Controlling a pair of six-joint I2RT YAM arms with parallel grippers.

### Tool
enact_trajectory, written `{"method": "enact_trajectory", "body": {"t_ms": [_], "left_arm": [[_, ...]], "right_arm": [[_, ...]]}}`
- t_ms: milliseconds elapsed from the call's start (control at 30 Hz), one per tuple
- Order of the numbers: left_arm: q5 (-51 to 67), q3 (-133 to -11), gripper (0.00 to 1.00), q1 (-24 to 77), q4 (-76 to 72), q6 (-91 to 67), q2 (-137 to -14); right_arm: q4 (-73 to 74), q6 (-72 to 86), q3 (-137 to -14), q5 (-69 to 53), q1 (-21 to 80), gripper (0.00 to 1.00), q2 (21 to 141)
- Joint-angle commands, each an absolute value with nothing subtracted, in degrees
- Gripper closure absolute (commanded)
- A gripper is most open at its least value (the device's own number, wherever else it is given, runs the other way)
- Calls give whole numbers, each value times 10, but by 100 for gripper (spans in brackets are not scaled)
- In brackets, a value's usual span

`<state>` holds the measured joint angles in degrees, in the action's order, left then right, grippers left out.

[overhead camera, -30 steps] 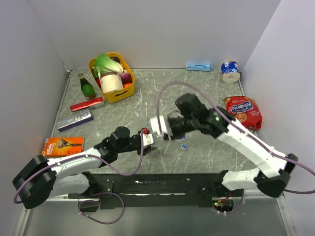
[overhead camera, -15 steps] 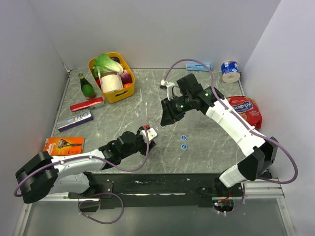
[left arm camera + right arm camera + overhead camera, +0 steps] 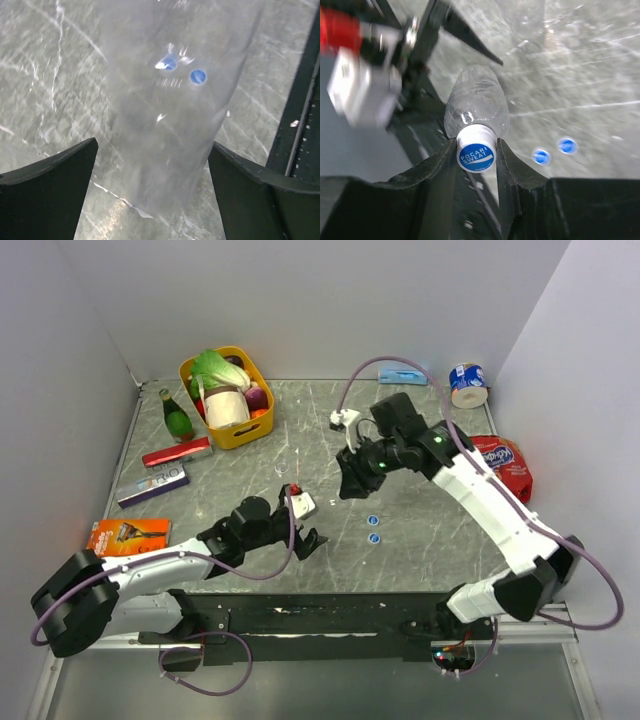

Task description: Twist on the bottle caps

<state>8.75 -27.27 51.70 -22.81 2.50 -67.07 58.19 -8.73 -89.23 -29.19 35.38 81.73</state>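
Between the right jaws sits a clear, blue-capped bottle (image 3: 476, 107).

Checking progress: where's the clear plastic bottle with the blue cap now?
Centre of the right wrist view: the clear bottle, blue cap pinched in the right gripper, left of two loose blue caps.

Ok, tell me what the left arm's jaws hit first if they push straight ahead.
Most likely the clear bottle: it sits right ahead, between the open left jaws. The right jaws hold it by its blue cap. The view is blurred, so how close it is remains unclear.
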Motion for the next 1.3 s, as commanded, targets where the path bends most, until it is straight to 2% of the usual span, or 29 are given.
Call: {"method": "enact_trajectory", "body": {"t_ms": [0,133,333,500,700,867,967,1267], "left_arm": [[207,-301,4,478,-217,54,-643],[266,-302,4,465,-191,68,-636],[291,-323,4,458,-164,67,-647],[304,-339,4,459,-156,69,-655],[315,-349,3,454,-151,72,-664],[315,-361,2,451,-118,80,-663],[316,-361,2,449,-114,78,-661],[329,-359,2,439,-110,105,-661]], "right_arm": [[655,-252,-919,-249,356,100,752],[688,-289,-908,-207,355,100,704],[817,-358,-940,-168,343,100,660],[896,-404,-928,-97,289,100,631],[870,-494,-871,-151,78,100,610],[830,-519,-874,-220,-88,100,663],[801,-506,-903,-226,-119,100,707],[708,-440,-918,-199,-123,100,794]]}}
